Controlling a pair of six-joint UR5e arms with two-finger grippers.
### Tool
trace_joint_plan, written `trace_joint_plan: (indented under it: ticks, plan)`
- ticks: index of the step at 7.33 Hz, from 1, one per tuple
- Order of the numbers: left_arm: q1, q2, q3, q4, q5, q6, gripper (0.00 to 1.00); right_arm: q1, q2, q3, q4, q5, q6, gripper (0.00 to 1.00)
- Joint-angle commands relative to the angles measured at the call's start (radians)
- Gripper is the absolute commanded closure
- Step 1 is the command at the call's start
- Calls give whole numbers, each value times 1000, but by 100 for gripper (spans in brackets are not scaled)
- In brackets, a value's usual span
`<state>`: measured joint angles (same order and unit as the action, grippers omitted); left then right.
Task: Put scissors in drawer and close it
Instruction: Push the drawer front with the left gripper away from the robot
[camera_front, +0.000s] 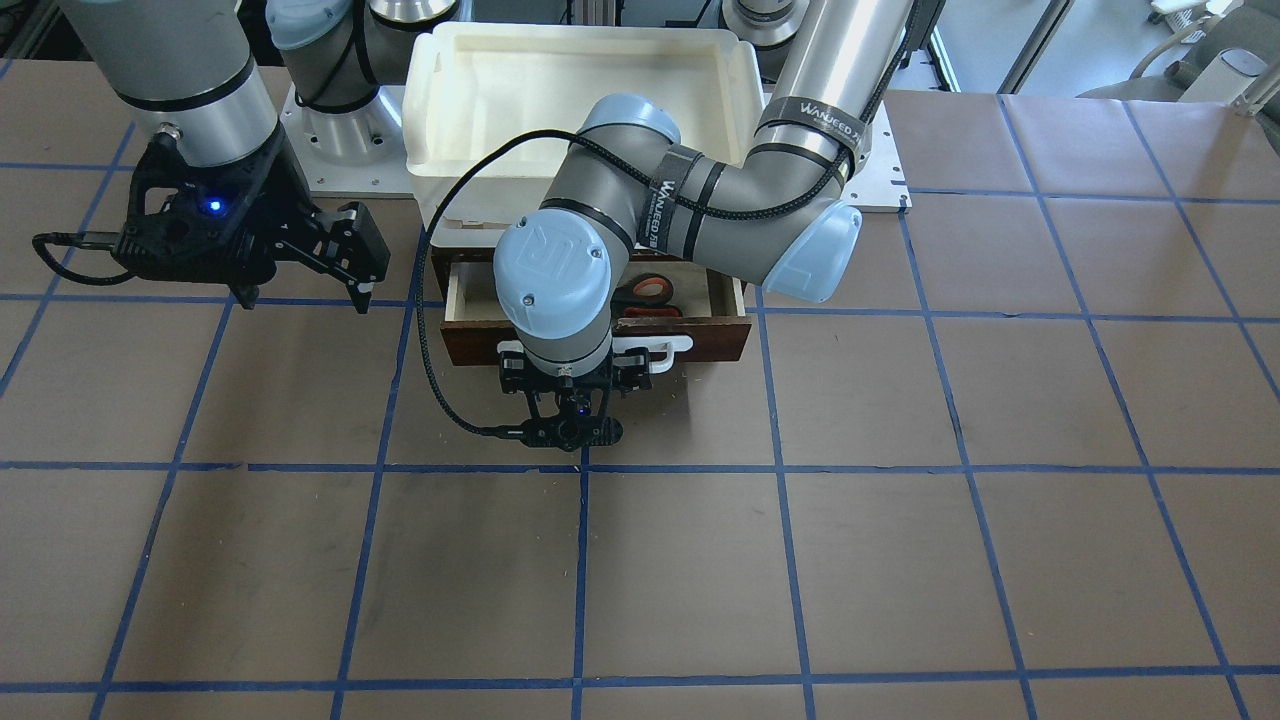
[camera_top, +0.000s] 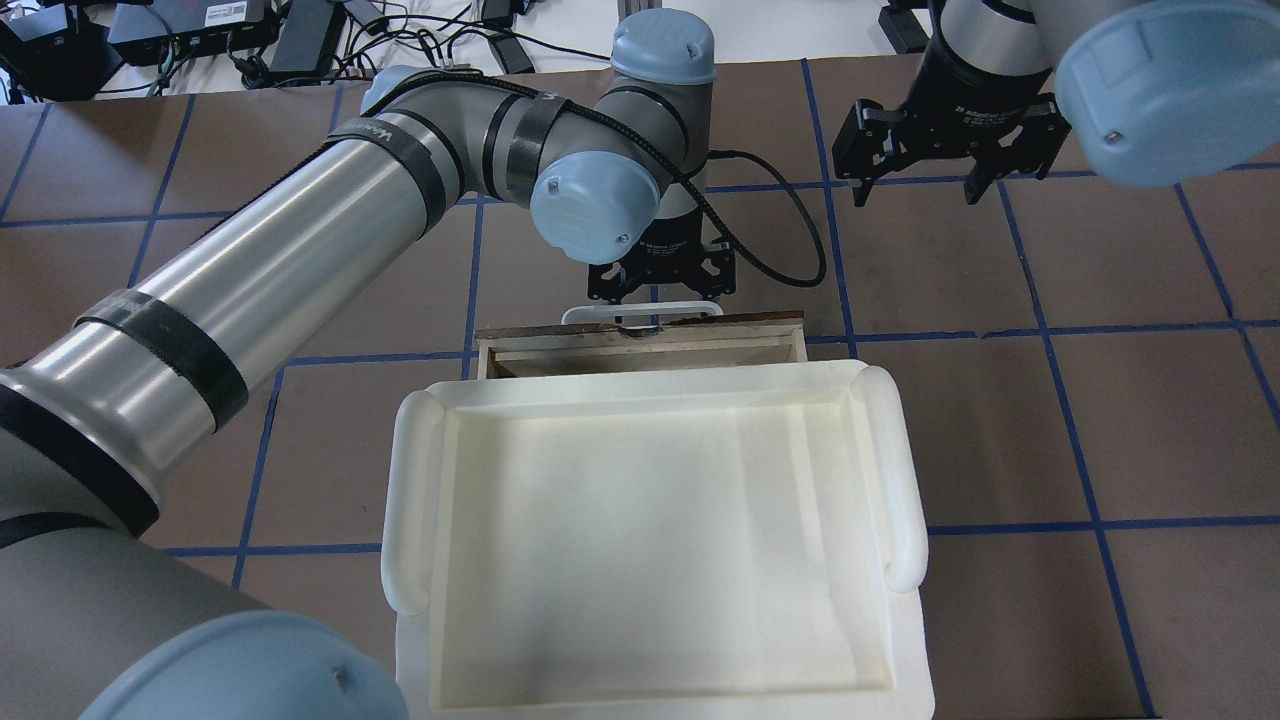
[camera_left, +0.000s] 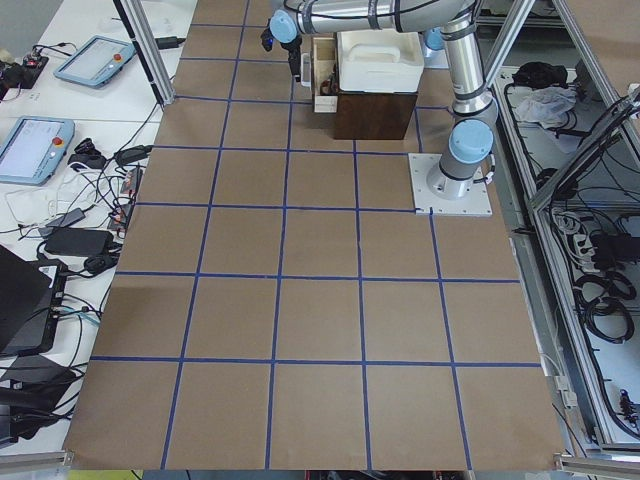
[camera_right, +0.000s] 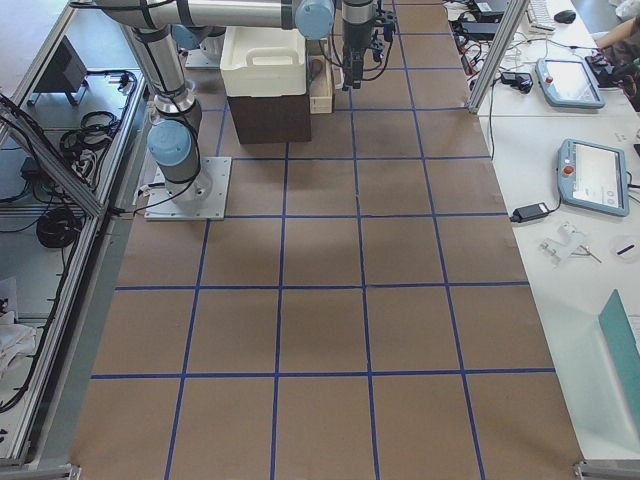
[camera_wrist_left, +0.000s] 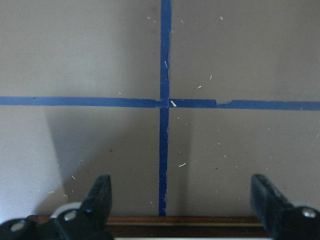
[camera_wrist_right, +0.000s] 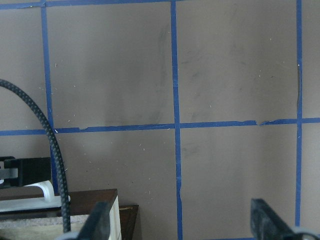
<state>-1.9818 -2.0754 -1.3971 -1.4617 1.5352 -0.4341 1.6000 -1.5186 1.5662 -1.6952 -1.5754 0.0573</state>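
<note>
The drawer (camera_front: 470, 340) stands partly open under a white tray, dark brown front toward the table. The scissors (camera_front: 650, 292) lie inside it, their orange-red lined loops showing beside the left arm's wrist; the overhead view hides them. My left gripper (camera_front: 572, 375) points down just in front of the drawer's white bar handle (camera_front: 680, 345), jaws wide and empty. In the left wrist view its fingers (camera_wrist_left: 100, 197) stand far apart over the table, the drawer front (camera_wrist_left: 200, 220) at the bottom edge. My right gripper (camera_front: 303, 298) is open and empty, hanging off to the drawer's side.
A white plastic tray (camera_top: 410, 480) sits on the dark cabinet (camera_left: 375, 115) that holds the drawer. The brown table has a blue tape grid (camera_front: 580, 560). A black cable (camera_front: 430, 350) loops from the left wrist beside the drawer.
</note>
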Motion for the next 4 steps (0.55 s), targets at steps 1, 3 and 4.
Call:
trace_joint_plan:
  ticks: [1,3,4]
  plan:
    - [-2,40,-51,-37,-1,0,0,0,0,2,0,0,-1,0]
    - [-11,72,-97,-54,-1,0,0,0,0,2,-3,0,1,0]
    - [-15,78,-105,-64,-1,-5,0,-2,0,2,-3,0,1,0]
